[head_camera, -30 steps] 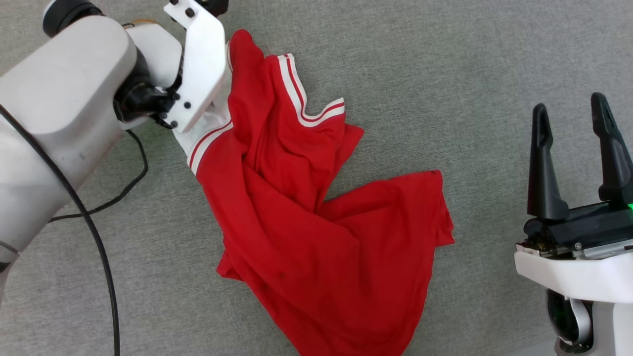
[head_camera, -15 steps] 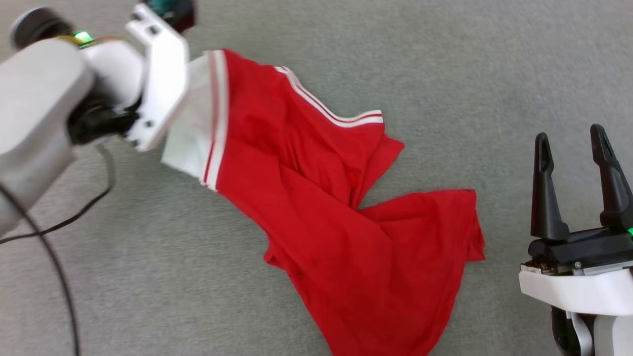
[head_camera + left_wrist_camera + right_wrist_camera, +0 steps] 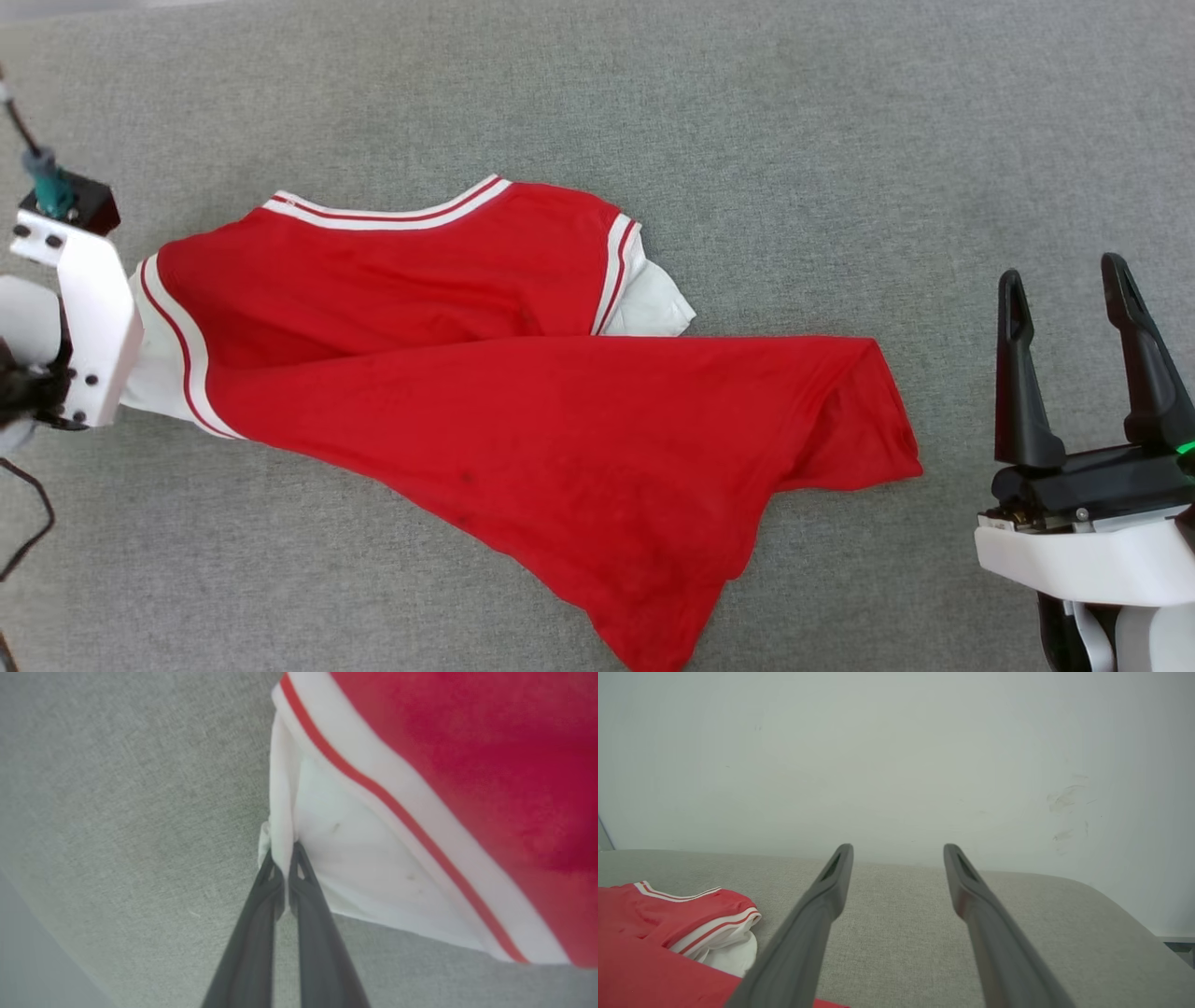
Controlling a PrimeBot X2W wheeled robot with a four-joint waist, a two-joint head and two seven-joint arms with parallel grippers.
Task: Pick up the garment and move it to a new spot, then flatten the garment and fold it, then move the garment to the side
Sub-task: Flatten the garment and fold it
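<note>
A: What does the left gripper point(image 3: 285, 872) have?

B: Its 2 dark fingers point(image 3: 252, 938) are pressed together on the edge of 1 white sleeve point(image 3: 359, 858) of the red T-shirt point(image 3: 523, 411) — only a thin pinch of cloth sits between the tips. The right gripper point(image 3: 1062, 271) is spread wide and holds nothing. It stands toward the right side of the grey upholstered top point(image 3: 840, 140), apart from the shirt.

A: And where is the shirt?

B: It lies across the middle of the top, well apart from the far edge at the wall point(image 3: 896, 756). The pinched sleeve points to the robot's left and the collar trim point(image 3: 392, 213) faces the far edge. The second sleeve point(image 3: 653, 306) looks out from under the body near the middle. The hem side reaches toward the right gripper and the near edge.

A: How to do this step well?

B: I judge it is the moving and spreading. I would pull low and slowly along the top, so the cover brakes the cloth and the body opens. Such a small pinch can slip if the pull is sudden. The body is doubled over in 1 diagonal fold, so the right gripper should probably take the hem corner point(image 3: 887, 411) and draw the opposite way.

A: The materials?

B: The shirt is thin matte jersey, soft, with shallow folds — the trim is 1 red line between 2 white bands. The cover is a coarse grey weave, not slippery, I think. The fingers are long, tapered, smooth and hard-looking.
</note>
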